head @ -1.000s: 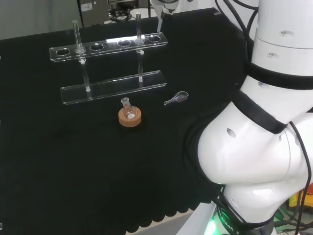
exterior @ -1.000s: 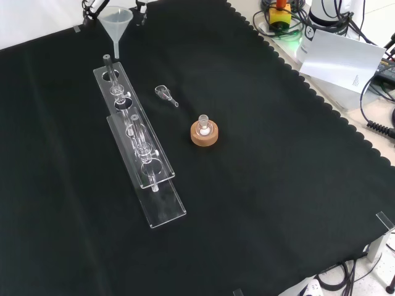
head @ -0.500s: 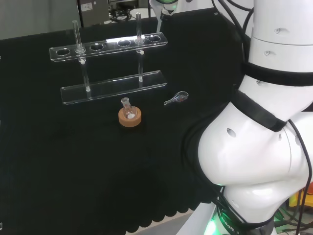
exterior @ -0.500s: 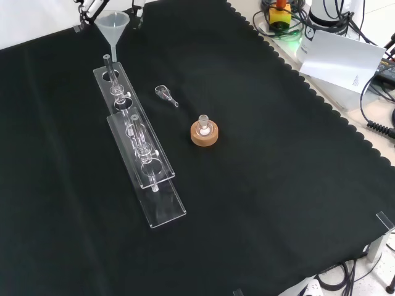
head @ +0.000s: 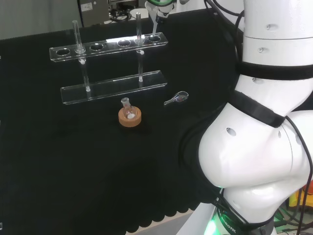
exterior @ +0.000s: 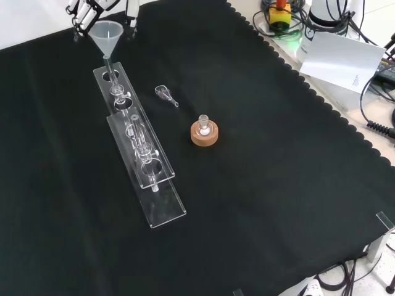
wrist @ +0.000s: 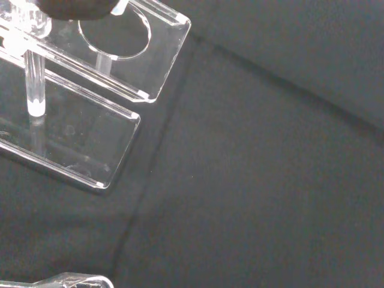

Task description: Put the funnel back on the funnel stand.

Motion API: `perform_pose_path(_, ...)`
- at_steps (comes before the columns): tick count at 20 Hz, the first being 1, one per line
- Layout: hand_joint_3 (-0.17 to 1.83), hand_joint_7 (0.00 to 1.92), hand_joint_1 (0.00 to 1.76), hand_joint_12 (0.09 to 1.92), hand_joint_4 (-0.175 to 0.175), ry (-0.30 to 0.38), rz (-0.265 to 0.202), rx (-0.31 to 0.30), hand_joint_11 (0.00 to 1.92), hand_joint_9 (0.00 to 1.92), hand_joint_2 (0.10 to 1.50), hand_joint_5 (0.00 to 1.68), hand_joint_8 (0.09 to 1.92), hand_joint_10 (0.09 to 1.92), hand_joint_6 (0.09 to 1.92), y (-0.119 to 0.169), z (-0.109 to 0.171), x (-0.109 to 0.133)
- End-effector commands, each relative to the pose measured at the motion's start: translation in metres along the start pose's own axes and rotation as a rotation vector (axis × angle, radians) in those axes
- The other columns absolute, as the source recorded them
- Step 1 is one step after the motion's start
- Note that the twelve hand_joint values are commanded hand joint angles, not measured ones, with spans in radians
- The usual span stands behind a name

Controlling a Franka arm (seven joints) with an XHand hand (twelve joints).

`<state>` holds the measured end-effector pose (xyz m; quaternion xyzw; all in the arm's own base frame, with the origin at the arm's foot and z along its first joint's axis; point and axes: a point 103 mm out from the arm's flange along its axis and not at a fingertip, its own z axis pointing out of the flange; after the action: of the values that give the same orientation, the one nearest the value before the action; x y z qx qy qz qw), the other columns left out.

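Observation:
The clear funnel [exterior: 106, 33] hangs at the top left of the front view, held at its rim by the hand [exterior: 86, 8] with fingers curled round it. Its stem points down over the far end hole of the clear two-tier funnel stand [exterior: 137, 132]. In the head view the funnel [head: 154, 22] hangs just above the right end of the stand [head: 107, 45]. The wrist view looks down on the stand's end hole [wrist: 117, 39] and base plate [wrist: 66, 144].
A small flask stands in a cork ring [exterior: 204, 134] right of the stand in the front view. A small glass piece [exterior: 166, 94] lies between the ring and the stand. White paper [exterior: 342, 58] and cables lie beyond the cloth's scalloped edge at the right.
The hand has carried the funnel to the left in both the front and head views. The funnel's stem is now over the stand's end hole.

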<state>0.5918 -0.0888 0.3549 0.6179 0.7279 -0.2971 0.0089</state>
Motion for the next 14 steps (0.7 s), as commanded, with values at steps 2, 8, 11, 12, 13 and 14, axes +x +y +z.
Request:
perform_pose_path(2,-0.17,0.55,0.86,1.28,-0.013,-0.008,-0.006,0.031,0.43,0.71,1.07,0.49,0.72,0.55,0.76,0.014,0.008,0.000)
perform_pose_path(8,-0.17,0.55,0.86,1.28,-0.013,-0.005,0.003,0.055,0.43,0.71,1.07,0.49,0.72,0.55,0.77,0.019,0.015,-0.005)
perform_pose_path(11,-0.17,0.55,0.86,1.28,-0.013,-0.007,-0.001,0.062,0.43,0.71,1.07,0.49,0.72,0.55,0.77,0.021,0.018,-0.003)
perform_pose_path(12,-0.17,0.55,0.86,1.28,-0.013,-0.005,-0.004,0.064,0.43,0.71,1.07,0.49,0.72,0.55,0.77,0.022,0.018,-0.003)
perform_pose_path(13,-0.17,0.55,0.86,1.28,-0.013,-0.004,-0.006,0.065,0.43,0.71,1.07,0.49,0.72,0.55,0.77,0.022,0.019,-0.003)
perform_pose_path(14,-0.17,0.55,0.86,1.28,-0.013,-0.002,-0.009,0.067,0.43,0.71,1.07,0.49,0.71,0.55,0.77,0.023,0.020,-0.003)
